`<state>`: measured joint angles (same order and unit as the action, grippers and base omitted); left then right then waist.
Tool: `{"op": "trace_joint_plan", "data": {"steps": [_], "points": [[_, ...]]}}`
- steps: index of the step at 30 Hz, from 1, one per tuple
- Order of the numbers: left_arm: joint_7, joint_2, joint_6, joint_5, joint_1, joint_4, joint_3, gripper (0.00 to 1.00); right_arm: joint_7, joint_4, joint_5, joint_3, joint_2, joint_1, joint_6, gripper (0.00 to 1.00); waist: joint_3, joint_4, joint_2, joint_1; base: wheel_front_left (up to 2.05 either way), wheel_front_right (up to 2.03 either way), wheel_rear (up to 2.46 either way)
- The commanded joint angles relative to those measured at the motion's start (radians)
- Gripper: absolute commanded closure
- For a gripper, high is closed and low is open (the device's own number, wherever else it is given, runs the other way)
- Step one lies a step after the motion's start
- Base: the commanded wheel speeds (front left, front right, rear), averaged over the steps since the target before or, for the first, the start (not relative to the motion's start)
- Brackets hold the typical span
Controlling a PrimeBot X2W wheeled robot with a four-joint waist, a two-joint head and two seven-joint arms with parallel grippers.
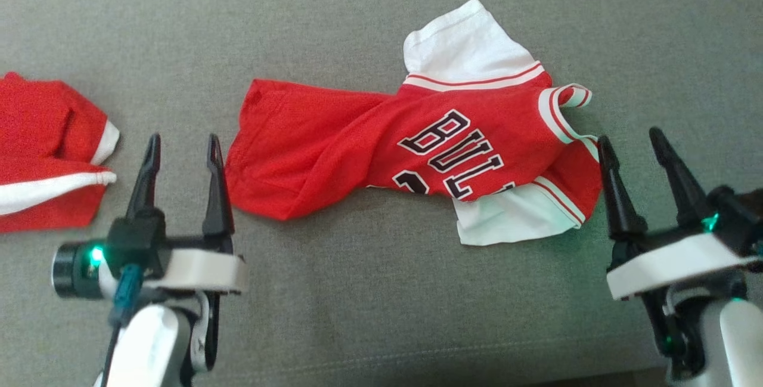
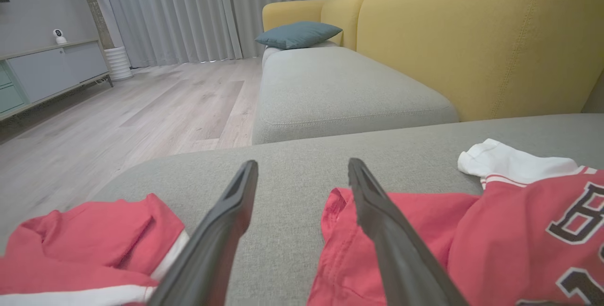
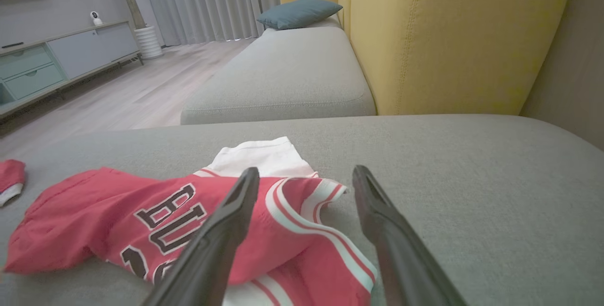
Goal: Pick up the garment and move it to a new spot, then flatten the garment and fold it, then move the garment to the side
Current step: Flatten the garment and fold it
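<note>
Closing the open, empty left hand off-target could snag the red garment at left instead of the jersey; right hand likewise open, empty.

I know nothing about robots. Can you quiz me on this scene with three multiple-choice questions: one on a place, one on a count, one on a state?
1. Where does the red Bulls jersey lie?
A) on the wooden floor
B) on the yellow backrest
C) on the grey cushion

2. How many red garments lie there?
A) one
B) two
C) four

3. How are the left gripper and right gripper?
A) both open, holding nothing
B) both shut on the jersey
C) one open, one shut

Answers:
1 C: grey fabric surrounds the jersey.
2 B: a second red garment lies at the left.
3 A: each pair of fingers stands apart, gripping nothing.
</note>
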<state>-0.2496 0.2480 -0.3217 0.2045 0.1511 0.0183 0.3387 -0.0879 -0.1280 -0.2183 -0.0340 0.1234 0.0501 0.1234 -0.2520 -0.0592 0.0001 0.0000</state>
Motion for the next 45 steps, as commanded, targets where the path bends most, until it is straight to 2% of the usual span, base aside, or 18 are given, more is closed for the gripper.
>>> {"op": "trace_joint_plan", "data": {"steps": [1,11,27,37,45], "points": [[-0.012,0.025,-0.004,-0.006,-0.002,-0.037,-0.038,0.00,-0.003,-0.038,0.007,-0.022,0.012,-0.001,0.007,0.00,0.009,0.001,-0.0001,0.0000,0.00,0.00,0.00],[-0.012,0.016,-0.007,-0.002,-0.061,-0.050,-0.027,0.00,-0.017,-0.044,0.003,-0.020,-0.005,-0.043,0.007,0.00,0.042,0.001,-0.0001,0.0000,0.00,0.00,0.00],[-0.012,0.001,0.008,-0.002,-0.049,-0.050,-0.032,0.00,-0.031,-0.028,-0.016,-0.010,0.004,-0.030,0.007,0.00,0.030,0.009,-0.0001,0.0000,0.00,0.00,0.00],[-0.012,-0.018,0.022,-0.020,0.017,-0.062,-0.026,0.00,-0.024,0.063,-0.058,0.020,0.062,0.103,0.007,0.00,-0.041,0.042,-0.0001,0.0000,0.00,0.00,0.00],[-0.012,-0.048,0.045,-0.043,0.096,-0.068,-0.018,0.00,-0.085,0.237,-0.146,-0.029,0.192,0.353,0.007,0.00,-0.143,0.090,-0.0001,0.0000,0.00,0.00,0.00]]}}
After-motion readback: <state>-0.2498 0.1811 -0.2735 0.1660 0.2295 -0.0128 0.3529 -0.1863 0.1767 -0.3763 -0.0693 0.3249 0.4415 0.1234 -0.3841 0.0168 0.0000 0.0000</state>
